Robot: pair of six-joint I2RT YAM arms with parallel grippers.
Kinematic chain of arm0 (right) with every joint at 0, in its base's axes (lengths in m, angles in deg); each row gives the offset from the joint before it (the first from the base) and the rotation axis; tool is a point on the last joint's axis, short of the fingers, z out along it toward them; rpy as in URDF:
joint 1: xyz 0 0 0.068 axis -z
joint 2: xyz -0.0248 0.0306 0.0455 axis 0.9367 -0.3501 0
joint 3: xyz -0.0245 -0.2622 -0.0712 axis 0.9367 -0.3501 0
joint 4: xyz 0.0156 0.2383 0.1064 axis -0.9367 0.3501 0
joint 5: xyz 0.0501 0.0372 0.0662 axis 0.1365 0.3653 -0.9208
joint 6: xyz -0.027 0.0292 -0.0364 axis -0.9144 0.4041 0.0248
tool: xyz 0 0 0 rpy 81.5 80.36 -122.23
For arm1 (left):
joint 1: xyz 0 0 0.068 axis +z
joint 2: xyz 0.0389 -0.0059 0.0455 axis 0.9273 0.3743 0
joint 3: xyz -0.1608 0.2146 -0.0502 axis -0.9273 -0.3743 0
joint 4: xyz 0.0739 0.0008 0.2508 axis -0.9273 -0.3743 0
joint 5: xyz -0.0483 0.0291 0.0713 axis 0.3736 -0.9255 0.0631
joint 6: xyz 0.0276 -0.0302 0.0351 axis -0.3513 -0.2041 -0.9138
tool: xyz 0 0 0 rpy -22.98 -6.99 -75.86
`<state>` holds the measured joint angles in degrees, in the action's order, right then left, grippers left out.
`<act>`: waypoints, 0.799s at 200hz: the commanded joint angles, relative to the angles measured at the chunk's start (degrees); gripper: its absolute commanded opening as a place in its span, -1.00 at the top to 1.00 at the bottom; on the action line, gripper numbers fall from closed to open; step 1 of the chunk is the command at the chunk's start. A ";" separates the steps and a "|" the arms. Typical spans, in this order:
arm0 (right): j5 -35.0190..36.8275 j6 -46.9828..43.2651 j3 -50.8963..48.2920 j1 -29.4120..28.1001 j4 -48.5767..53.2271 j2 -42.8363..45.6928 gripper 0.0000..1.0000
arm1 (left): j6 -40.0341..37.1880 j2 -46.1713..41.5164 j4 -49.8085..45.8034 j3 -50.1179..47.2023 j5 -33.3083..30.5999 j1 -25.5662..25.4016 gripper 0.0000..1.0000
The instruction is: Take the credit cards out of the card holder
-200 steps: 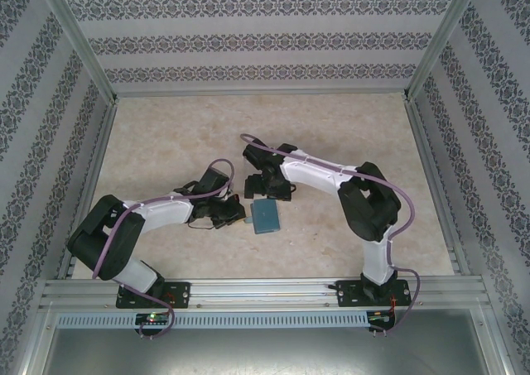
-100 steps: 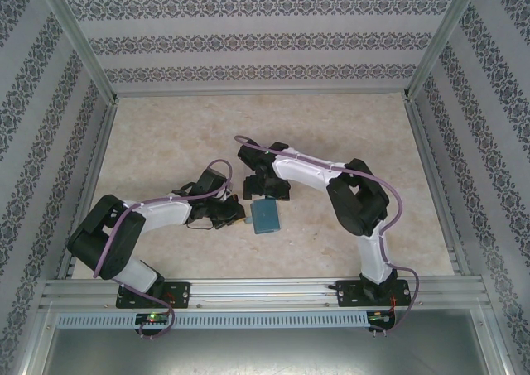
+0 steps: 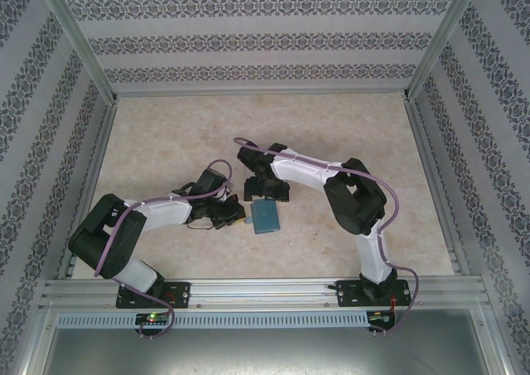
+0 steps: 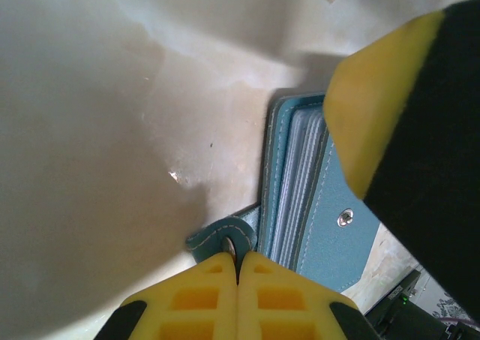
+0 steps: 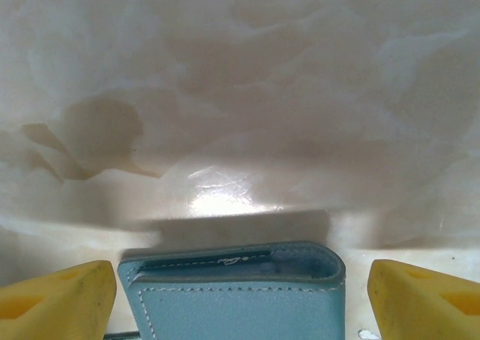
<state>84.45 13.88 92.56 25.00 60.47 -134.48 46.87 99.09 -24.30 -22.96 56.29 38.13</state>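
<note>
The teal card holder (image 3: 266,215) lies folded shut on the table between both grippers. My left gripper (image 3: 235,214) sits at its left edge, shut on the holder's small snap tab (image 4: 234,235). In the left wrist view the holder's cover (image 4: 337,220) shows with grey-blue pocket edges (image 4: 296,182) stacked inside. My right gripper (image 3: 267,189) hangs just behind the holder, open, and its fingers (image 5: 60,302) straddle the holder's far end (image 5: 232,299). One right finger (image 4: 375,115) looms over the holder in the left wrist view. The credit cards are hidden inside.
The beige marbled tabletop (image 3: 331,135) stretches out behind and to both sides of the holder. Patterned walls and aluminium frame rails (image 3: 261,91) enclose the table. The arm bases (image 3: 149,292) sit on the near rail.
My right elbow has shifted a little to the left. The left gripper and the holder stay in place.
</note>
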 commanded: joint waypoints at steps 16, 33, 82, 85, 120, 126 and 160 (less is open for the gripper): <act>1.25 -0.53 -0.05 -0.49 1.74 -0.97 -0.71 | 0.17 0.82 -0.49 -0.83 0.10 0.37 0.97; 1.57 -0.45 -0.29 -0.54 1.74 -0.27 -0.70 | -0.07 0.79 -0.83 -0.71 0.00 0.40 0.97; 3.02 -0.45 -0.91 -0.55 2.44 1.86 -0.68 | -0.43 0.98 -1.56 -0.05 0.02 0.49 0.97; 3.09 -0.46 -0.99 -0.50 2.41 1.96 -0.68 | -0.44 1.03 -1.53 -0.02 -0.05 0.46 0.97; 3.14 -0.48 -1.45 -0.41 2.55 2.70 -0.67 | -0.54 1.12 -2.09 0.30 -0.09 0.48 0.97; 3.18 -0.47 -1.54 -0.45 2.57 2.87 -0.67 | -0.57 1.07 -2.10 0.26 -0.21 0.52 0.98; 3.57 -0.71 -2.00 -0.48 2.87 4.13 -0.66 | -0.44 1.10 -2.18 0.27 -0.28 0.51 0.97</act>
<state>85.93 13.86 91.60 25.00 61.10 -133.15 46.85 99.24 -24.30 -22.93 56.31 38.13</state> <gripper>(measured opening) 0.833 0.042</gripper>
